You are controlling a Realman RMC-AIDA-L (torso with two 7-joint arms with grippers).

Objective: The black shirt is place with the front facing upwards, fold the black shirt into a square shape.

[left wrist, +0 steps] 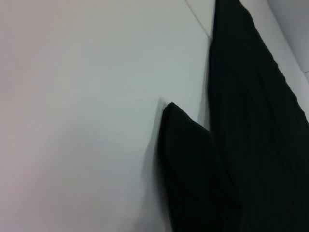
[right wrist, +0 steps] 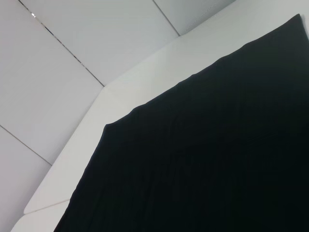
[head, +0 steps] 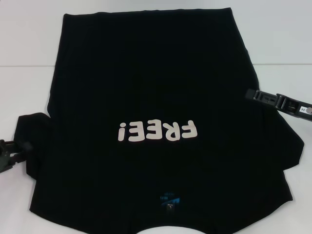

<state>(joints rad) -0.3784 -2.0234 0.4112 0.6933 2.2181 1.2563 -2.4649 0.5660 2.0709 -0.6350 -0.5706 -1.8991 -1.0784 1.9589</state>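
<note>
Two grippers are showing in the head view, and neither is visibly lifting any cloth. The left gripper point(head: 10, 152) is sitting low at the near-left edge of the scene, right beside the tip of the left sleeve point(head: 30, 127); whether its fingers are parted or closed on the sleeve edge cannot be told, since only a dark stub is showing. The right gripper point(head: 253, 94) is reaching in from the right edge, with its tip lying over the right side of the garment near the side seam; its finger spacing cannot be told either, and no fabric is seen raised around it.

Moving outward, the black shirt point(head: 146, 73) is lying flat and fully spread on the white table point(head: 29, 39), front side up. The white "FREE!" print point(head: 156, 131) is reading upside down from the robot's position, and the blue neck label point(head: 169, 201) is sitting close to the near edge, so the collar is pointing toward the robot and the hem away from it. In the left wrist view the sleeve point(left wrist: 193, 169) is resting on the tabletop beside the shirt body point(left wrist: 251, 96).

Judging progress: no fold is showing anywhere. Both sleeves are extending outward and the full length is lying open. All folding appears to be outstanding: sleeves and sides inward, then length reduced to form a square.
</note>
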